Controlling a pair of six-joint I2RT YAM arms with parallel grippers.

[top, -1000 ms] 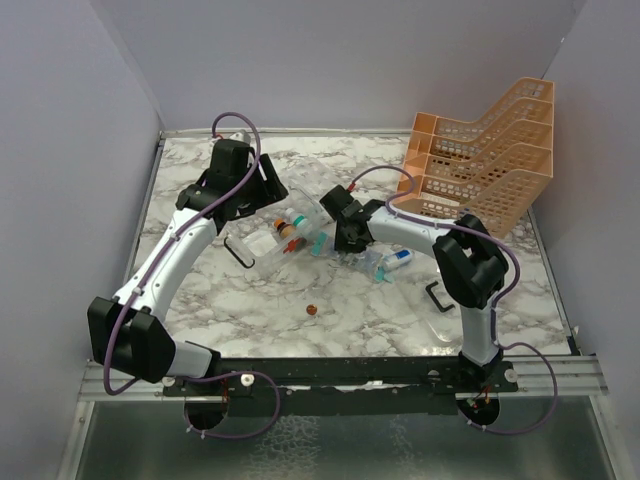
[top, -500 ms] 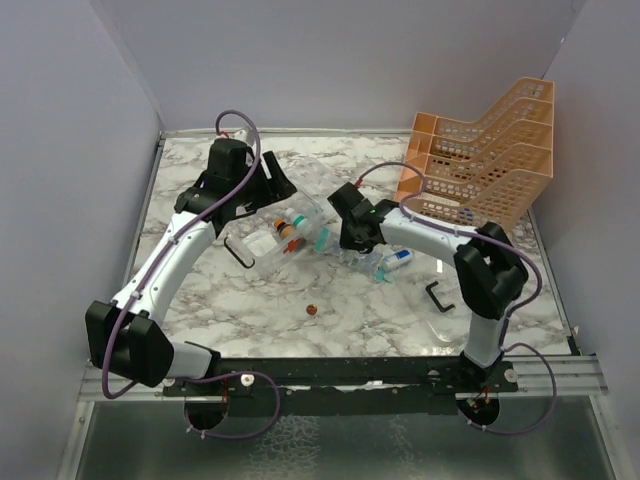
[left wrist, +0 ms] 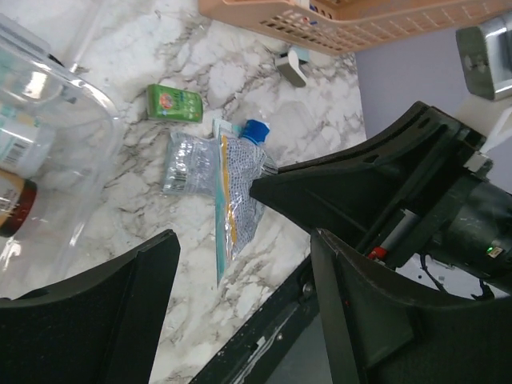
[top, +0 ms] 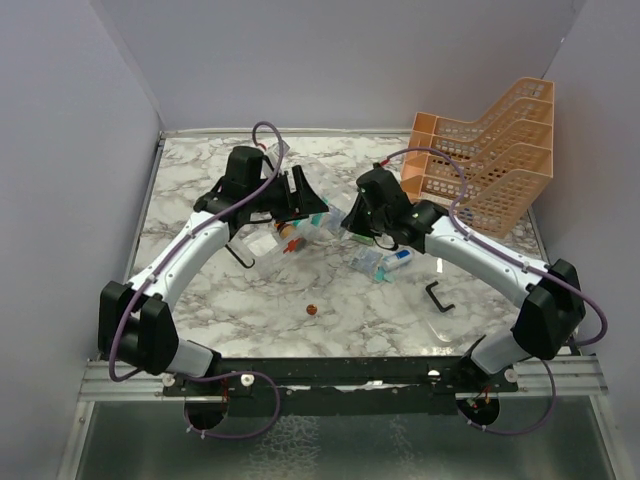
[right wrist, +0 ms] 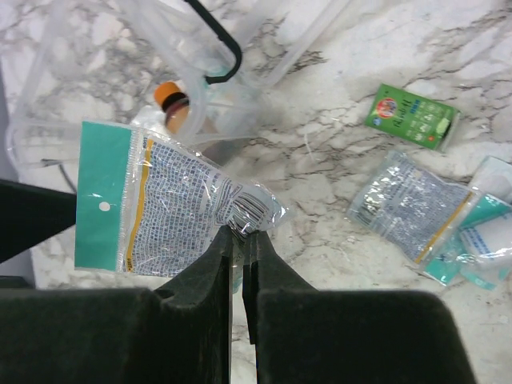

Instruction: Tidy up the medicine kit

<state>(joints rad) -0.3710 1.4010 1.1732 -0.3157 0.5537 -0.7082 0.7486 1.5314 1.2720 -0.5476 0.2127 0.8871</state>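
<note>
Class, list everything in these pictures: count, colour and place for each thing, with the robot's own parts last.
table: one, white-grey marble.
medicine kit: one, clear with black handle, mid-table.
bottles: at least two, one orange-capped, inside the kit.
teal-topped sachet: one, teal and silvery, in the right gripper.
green sachet: one, green, on the table beside the kit.
loose sachet: one, silvery with teal, near the green one.
blue-capped bottle: one, white, by the loose sachets.
small ball: one, reddish, near the front.
loose handle: one, black, right side.
mesh rack: one, orange, far right corner.
left gripper: one, black, open beside the kit.
right gripper: one, black, shut on the teal-topped sachet.
</note>
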